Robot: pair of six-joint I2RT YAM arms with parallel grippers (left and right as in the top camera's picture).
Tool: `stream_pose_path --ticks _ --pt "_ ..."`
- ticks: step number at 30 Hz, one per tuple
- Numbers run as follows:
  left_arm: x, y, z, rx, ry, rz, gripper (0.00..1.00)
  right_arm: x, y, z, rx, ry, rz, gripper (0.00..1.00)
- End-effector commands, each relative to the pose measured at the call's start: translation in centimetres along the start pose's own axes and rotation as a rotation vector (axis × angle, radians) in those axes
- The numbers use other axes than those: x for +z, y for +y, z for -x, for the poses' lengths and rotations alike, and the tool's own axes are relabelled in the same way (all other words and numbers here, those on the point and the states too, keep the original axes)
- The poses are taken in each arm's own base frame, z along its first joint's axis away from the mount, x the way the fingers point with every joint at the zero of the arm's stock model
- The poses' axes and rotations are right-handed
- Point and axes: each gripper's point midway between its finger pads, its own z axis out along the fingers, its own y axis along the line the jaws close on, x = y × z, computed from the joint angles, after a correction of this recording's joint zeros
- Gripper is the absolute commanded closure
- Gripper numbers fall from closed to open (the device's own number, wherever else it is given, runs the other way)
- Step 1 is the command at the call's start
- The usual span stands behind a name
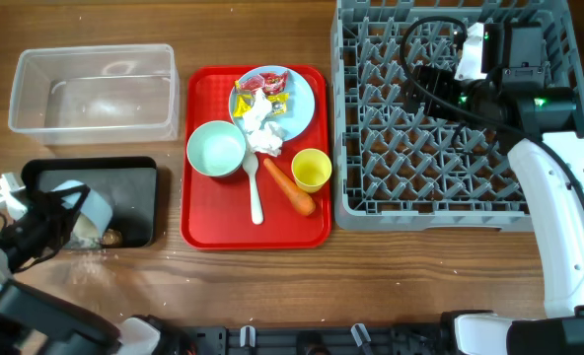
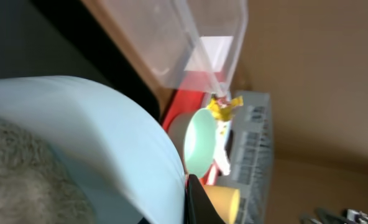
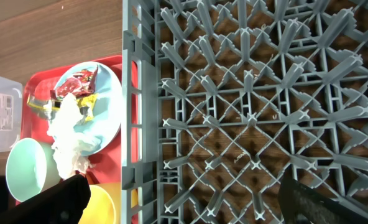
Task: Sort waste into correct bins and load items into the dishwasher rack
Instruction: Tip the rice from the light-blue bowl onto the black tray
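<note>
My left gripper (image 1: 63, 215) is shut on the rim of a pale blue-green bowl (image 1: 83, 205), tilted over the black tray (image 1: 134, 187). In the left wrist view the bowl (image 2: 109, 143) fills the foreground beside my finger (image 2: 199, 202). Rice grains and a brownish lump (image 1: 112, 238) lie in the tray. The second bowl (image 1: 217, 148), plate (image 1: 297, 104), tissue (image 1: 260, 126), wrappers (image 1: 270, 81), yellow cup (image 1: 312, 170), carrot (image 1: 290, 187) and white spoon (image 1: 255, 195) sit on the red tray. My right gripper (image 1: 440, 84) is open and empty above the grey rack (image 1: 450, 187); its fingers (image 3: 184, 205) hang clear above the lattice (image 3: 246, 93).
The clear tub (image 1: 93, 91) stands at the back left with nothing in it. The red tray (image 1: 208, 222) lies between the bins and the rack. A few rice grains (image 1: 87, 258) lie on the table in front of the black tray.
</note>
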Motion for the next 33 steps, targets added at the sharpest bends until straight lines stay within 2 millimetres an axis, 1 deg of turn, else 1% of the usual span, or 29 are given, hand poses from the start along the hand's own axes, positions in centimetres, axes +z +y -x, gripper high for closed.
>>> stream_pose_path --ticks 1,3,5,6,10,17,18,21,22,23,25,28,29,30,32,33 --pt "0.8 -0.7 1.1 0.029 -0.015 -0.192 0.96 -0.1 -0.1 0.8 -0.006 -0.018 -0.007 0.00" --pt "1.2 -0.1 1.5 0.024 -0.015 -0.207 0.96 -0.1 -0.1 0.8 -0.007 -0.018 -0.007 0.00" --pt "1.2 -0.5 1.9 0.044 -0.030 -0.250 0.96 -0.1 -0.1 0.8 -0.007 -0.018 -0.007 0.00" --pt "1.0 -1.1 2.1 0.051 -0.037 -0.285 0.96 -0.1 -0.1 0.8 -0.007 -0.018 -0.007 0.00" --pt "-0.4 -4.5 2.6 0.068 -0.073 -0.497 0.96 -0.1 -0.1 0.8 -0.006 -0.018 -0.007 0.00" --pt "-0.4 -4.5 2.6 -0.014 -0.052 -0.502 0.96 -0.1 -0.1 0.7 -0.006 -0.015 -0.008 0.00" --pt "-0.4 -4.5 2.7 0.004 -0.056 -0.501 0.96 -0.1 -0.1 0.7 -0.006 -0.015 -0.008 0.00" --pt "-0.2 -4.0 3.9 0.145 -0.091 -0.464 0.96 -0.1 -0.1 0.7 -0.006 -0.015 -0.008 0.00" --pt "-0.5 -4.5 3.8 0.140 -0.089 -0.497 0.96 -0.1 -0.1 0.7 -0.006 -0.014 -0.008 0.00" --pt "-0.4 -4.6 3.8 0.132 -0.082 -0.499 0.96 -0.1 -0.1 0.7 -0.006 -0.014 -0.008 0.00" --pt "0.4 -5.2 3.2 0.149 -0.051 -0.506 0.96 -0.1 -0.1 0.7 -0.006 -0.015 -0.008 0.00" --pt "2.3 -7.9 1.9 0.286 0.018 -0.532 0.96 -0.1 -0.1 0.7 -0.006 -0.013 -0.009 0.00" --pt "2.8 -9.2 1.3 0.333 0.046 -0.545 0.96 -0.1 -0.1 0.6 -0.006 -0.009 -0.009 0.00" --pt "3.2 -11.0 0.4 0.388 0.079 -0.558 0.96 -0.1 -0.2 0.5 -0.005 -0.006 -0.010 0.00" --pt "4.5 -13.3 -1.1 0.454 0.130 -0.497 0.96 -0.1 -0.1 0.5 -0.005 -0.007 -0.010 0.00" --pt "5.7 -15.2 -2.8 0.519 0.161 -0.419 0.96 -0.1 -0.1 0.5 -0.005 -0.007 -0.010 0.00"
